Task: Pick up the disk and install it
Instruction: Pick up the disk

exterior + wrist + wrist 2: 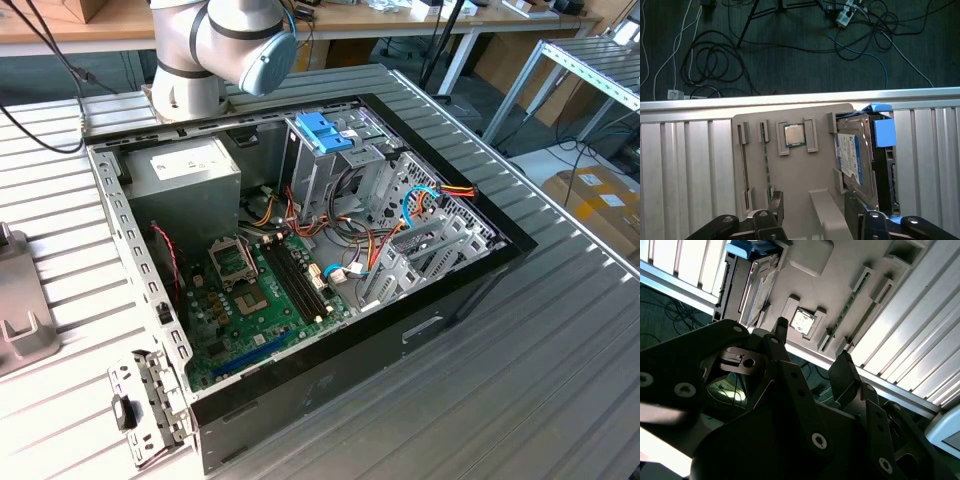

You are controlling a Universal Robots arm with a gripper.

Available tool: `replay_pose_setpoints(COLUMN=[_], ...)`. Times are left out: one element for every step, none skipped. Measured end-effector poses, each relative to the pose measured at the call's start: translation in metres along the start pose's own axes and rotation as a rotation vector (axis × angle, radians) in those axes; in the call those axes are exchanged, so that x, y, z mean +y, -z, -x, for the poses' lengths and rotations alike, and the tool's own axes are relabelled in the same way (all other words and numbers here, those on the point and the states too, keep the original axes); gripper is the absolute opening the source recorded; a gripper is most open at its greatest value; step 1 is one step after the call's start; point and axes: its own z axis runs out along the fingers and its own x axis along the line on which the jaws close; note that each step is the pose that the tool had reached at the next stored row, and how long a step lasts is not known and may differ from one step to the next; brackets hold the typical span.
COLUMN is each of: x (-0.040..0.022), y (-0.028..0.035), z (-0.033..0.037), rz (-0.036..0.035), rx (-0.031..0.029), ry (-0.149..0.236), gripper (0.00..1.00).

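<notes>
Partly behind the pincer, the disk.

Up close, black jointed metal gripper, fingertips spread wide, nothing clamped between. Hangs over pale grey moulded plastic tray resting on ribbed silver metal table. Small square silver chip seated in a tray pocket. Thin green strip lying in a long slot nearby. At the tray's edge, flat dark grey disk with white label and blue plastic rail. Past the table edge, dark floor with loose cables.
</notes>
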Motion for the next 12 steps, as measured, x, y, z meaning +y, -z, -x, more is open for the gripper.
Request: replay_pose_setpoints(x=[0.0000,0.0000,0.0000,0.0000,0.0001,0.0001,0.0001,0.0001,0.0001,0.0001,0.0001,0.0001], y=[-0.0001,-0.0002,-0.0005,-0.0006,-0.0008,-0.0009,-0.0011,-0.0013,-0.0015,-0.0017,-0.0018,-0.0019], z=[0.0000,0.0000,0.0000,0.0000,0.0000,0.0000,0.0000,0.0000,0.0000,-0.0001,-0.0001,-0.0001], rz=[0.0000,0.0000,-0.0001,-0.0001,0.0000,-0.0001,0.0000,0.0000,-0.0001,-0.0001,-0.0001,-0.0001], rx=[0.0000,0.0000,0.0000,0.0000,0.0000,0.0000,0.0000,0.0000,0.0000,0.0000,0.0000,0.0000], ry=[0.000,0.000,0.000,0.000,0.000,0.000,0.000,0.000,0.000,0.000,0.000,0.000], gripper=[0.60,0.60,0.60,0.60,0.60,0.60,0.60,0.60,0.60,0.60,0.60,0.60])
